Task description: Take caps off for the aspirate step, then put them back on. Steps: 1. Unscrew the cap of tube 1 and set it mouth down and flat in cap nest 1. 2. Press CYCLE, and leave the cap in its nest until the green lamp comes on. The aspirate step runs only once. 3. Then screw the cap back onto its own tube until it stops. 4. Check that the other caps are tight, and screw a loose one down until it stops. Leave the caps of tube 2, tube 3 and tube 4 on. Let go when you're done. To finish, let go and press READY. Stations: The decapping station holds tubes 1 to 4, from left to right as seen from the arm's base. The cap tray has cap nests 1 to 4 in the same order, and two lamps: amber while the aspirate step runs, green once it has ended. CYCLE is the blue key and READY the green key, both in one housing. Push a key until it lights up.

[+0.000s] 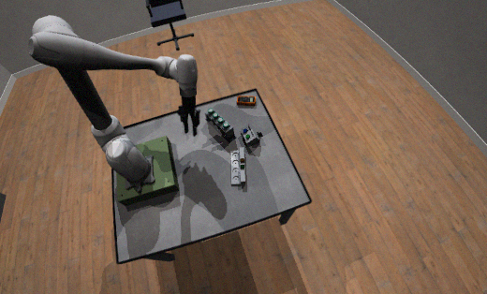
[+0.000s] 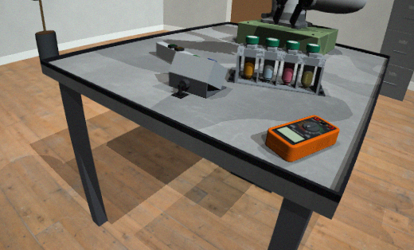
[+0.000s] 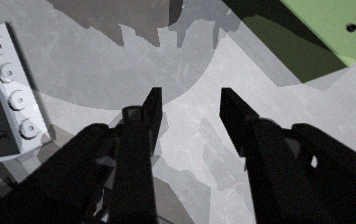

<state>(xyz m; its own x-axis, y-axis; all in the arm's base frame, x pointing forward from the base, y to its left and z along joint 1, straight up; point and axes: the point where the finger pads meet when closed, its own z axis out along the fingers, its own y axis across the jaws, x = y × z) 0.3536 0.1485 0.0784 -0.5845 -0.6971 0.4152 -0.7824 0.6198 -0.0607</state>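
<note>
The decapping station stands at the back of the table with four tubes, each with a green cap on, as the exterior view shows. Tube 1's cap is the rightmost there. My gripper hangs above the table just left of the rack, apart from it. In the wrist view its fingers stand partly closed with only bare table top between them. The cap tray lies nearer the front with its nests empty. The key housing sits right of the rack.
An orange multimeter lies at the table's far corner. The arm's green base block takes up the left side. A light grey piece with round rings shows at the wrist view's left edge.
</note>
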